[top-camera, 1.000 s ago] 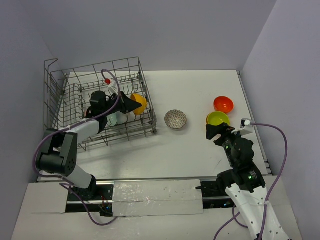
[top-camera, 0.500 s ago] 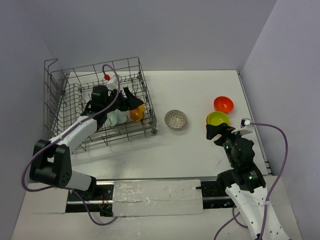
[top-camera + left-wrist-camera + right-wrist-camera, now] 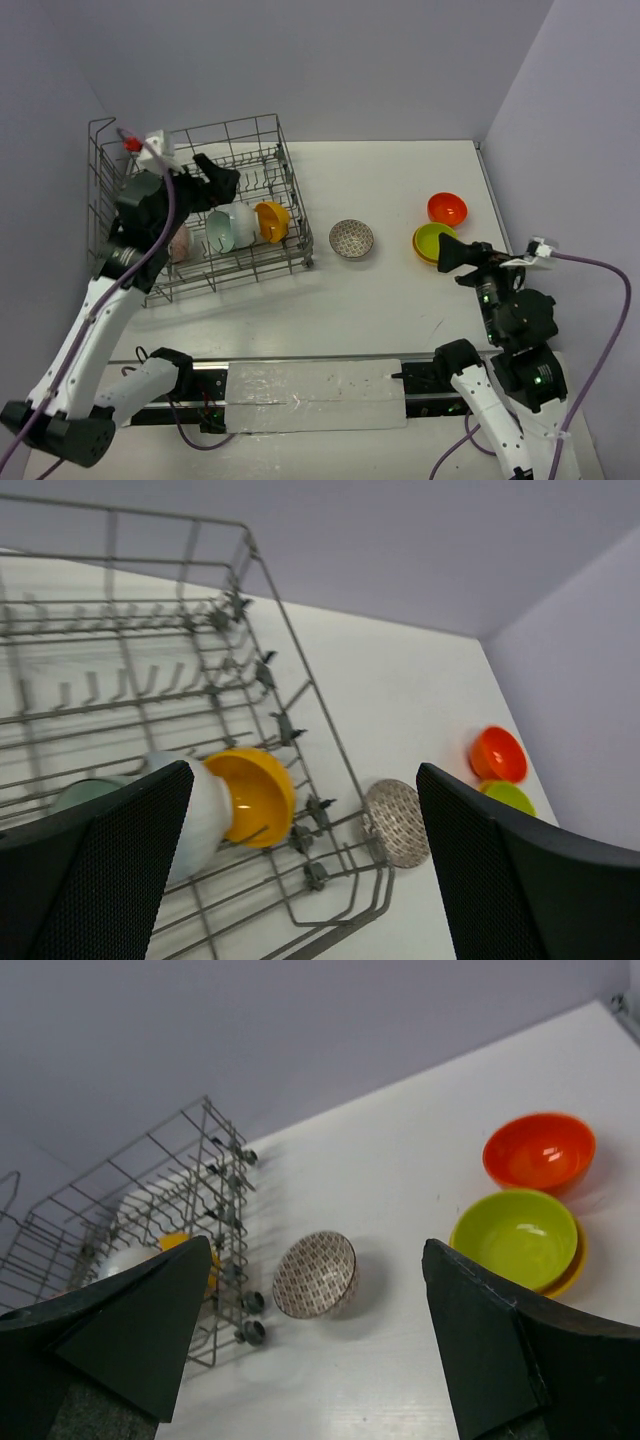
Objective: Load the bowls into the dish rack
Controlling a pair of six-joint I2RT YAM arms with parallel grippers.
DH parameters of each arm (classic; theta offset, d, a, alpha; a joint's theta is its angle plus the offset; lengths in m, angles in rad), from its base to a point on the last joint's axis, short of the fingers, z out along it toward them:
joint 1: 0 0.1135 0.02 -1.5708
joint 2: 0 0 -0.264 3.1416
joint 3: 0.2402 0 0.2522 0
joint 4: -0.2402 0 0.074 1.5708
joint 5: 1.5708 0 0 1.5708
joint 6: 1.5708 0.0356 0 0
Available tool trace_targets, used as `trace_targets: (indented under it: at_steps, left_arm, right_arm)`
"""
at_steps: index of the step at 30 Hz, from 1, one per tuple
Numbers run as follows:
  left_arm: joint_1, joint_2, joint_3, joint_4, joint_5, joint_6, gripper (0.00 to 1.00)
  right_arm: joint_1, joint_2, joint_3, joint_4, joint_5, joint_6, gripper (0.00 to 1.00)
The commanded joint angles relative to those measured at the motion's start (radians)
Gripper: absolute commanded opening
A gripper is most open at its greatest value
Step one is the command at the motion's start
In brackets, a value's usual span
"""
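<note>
The dish rack (image 3: pixel 130 200) stands at the left of the table. On edge between its tines sit an orange bowl (image 3: pixel 272 221), a white bowl (image 3: pixel 230 228) and a pinkish bowl (image 3: pixel 180 243). My left gripper (image 3: pixel 222 180) hovers open above the rack with nothing between its fingers (image 3: pixel 110 870); the orange bowl (image 3: pixel 250 795) lies below them. A speckled bowl (image 3: pixel 351 238) sits on the table just right of the rack. A red bowl (image 3: pixel 447 208) and a lime green bowl (image 3: pixel 433 238) lie at the right. My right gripper (image 3: pixel 448 254) is open and empty beside the lime bowl (image 3: pixel 514 1238).
The lime bowl rests inside another orange bowl whose rim (image 3: pixel 572 1265) shows beneath it. The rack's tall wire wall (image 3: pixel 310 730) stands between its bowls and the speckled bowl (image 3: pixel 315 1274). Walls close the table at the back and right.
My left gripper has opened, let go of the orange bowl and lifted up and back; the bowl stays in the rack. The right arm has shifted slightly to the right.
</note>
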Motion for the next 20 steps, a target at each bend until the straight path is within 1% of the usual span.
trace_targets:
  at_steps: [1, 2, 5, 8, 12, 15, 18, 20]
  left_arm:
    - [0.001, -0.119, 0.052, -0.172, -0.243, 0.057, 0.99]
    - [0.002, -0.172, 0.055, -0.192, -0.297, 0.063, 0.99]
    - [0.002, -0.267, 0.07, -0.267, -0.362, 0.091, 0.99]
    - [0.002, -0.329, 0.082, -0.324, -0.391, 0.154, 0.99]
    - [0.002, -0.366, 0.102, -0.399, -0.473, 0.157, 0.99]
    - [0.002, -0.397, 0.092, -0.404, -0.475, 0.149, 0.99]
    - [0.001, -0.423, 0.076, -0.4, -0.469, 0.136, 0.99]
    - [0.002, -0.427, 0.072, -0.402, -0.486, 0.128, 0.99]
  right_arm:
    - [0.005, 0.002, 0.115, -0.033, 0.064, -0.068, 0.94]
    - [0.005, -0.002, 0.129, -0.043, 0.084, -0.095, 0.94]
    - [0.004, -0.027, 0.16, -0.041, 0.129, -0.146, 0.94]
    - [0.004, -0.036, 0.172, -0.03, 0.14, -0.181, 0.92]
    - [0.005, -0.007, 0.191, -0.009, 0.12, -0.186, 0.92]
    - [0.004, 0.017, 0.202, 0.014, 0.097, -0.183, 0.92]
    - [0.004, 0.021, 0.183, 0.046, 0.039, -0.175, 0.92]
    - [0.004, 0.017, 0.172, 0.062, 0.028, -0.168, 0.92]
